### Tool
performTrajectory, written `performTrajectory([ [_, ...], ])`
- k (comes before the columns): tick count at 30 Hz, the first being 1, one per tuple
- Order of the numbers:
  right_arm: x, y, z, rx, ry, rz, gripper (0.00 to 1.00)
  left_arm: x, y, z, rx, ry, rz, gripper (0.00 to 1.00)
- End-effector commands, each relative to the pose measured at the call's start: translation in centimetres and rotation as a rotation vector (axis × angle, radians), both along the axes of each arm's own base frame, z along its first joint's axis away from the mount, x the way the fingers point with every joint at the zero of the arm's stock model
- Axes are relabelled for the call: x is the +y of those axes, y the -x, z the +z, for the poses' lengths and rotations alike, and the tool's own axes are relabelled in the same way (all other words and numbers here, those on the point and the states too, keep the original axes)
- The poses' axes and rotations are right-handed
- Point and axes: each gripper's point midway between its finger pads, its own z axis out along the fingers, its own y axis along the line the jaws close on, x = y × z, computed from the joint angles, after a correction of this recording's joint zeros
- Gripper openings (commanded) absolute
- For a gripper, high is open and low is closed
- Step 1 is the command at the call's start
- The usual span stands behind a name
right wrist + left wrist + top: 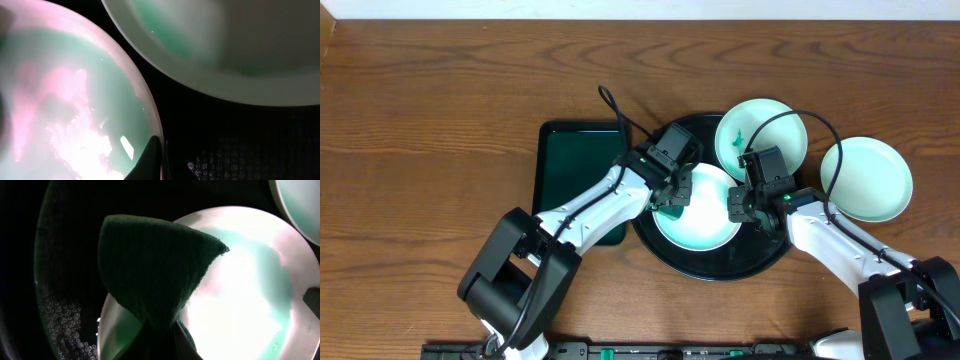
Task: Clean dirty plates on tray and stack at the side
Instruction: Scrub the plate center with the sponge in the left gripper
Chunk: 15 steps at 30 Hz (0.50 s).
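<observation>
**Scouring pad (pixel 155 265) over the middle plate (pixel 705 235)**

Coarse, fibrous and dark green, the pad folds into a blunt wedge that fills much of the left wrist view. The left gripper (pixel 671 198) is clamped on it, though its fingers are lost in shadow at the bottom edge. Beneath it the middle plate is round, smooth and glossy, white with a pale mint ring. Glare washes out most of its surface, so any smear there cannot be made out. It lies in the centre of the tray (pixel 720 266), a wide round black dish with a raised rim and a speckled floor. The right gripper (pixel 740 205) has its jaws closed at this plate's right rim; whether the rim is nipped between them cannot be told. A second plate (pixel 778 125) sits at the tray's far right edge, overlapping the rim, with a small green smear on its left half and a cable crossing it. A third plate (pixel 868 180) rests off the tray on the wood-grain table (pixel 440 100), just beside it. A flat rectangular green tray (pixel 570 165) lies left of the black one, its near corner hidden by the left arm
</observation>
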Motion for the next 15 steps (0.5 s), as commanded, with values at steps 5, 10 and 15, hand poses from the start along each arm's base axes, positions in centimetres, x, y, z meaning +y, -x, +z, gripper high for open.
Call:
performTrajectory([
  [5,0.6,0.2,-0.3,0.019,-0.043,0.024,0.01,-0.1,1.6,-3.6,0.094,-0.049,0.023,0.07],
  [10,0.6,0.2,-0.3,0.019,-0.043,0.024,0.01,-0.7,4.2,-5.4,0.208,-0.054,-0.014,0.07],
  [15,0.6,0.2,-0.3,0.019,-0.044,0.024,0.01,-3.4,6.7,-4.8,0.276,0.034,-0.091,0.07],
])
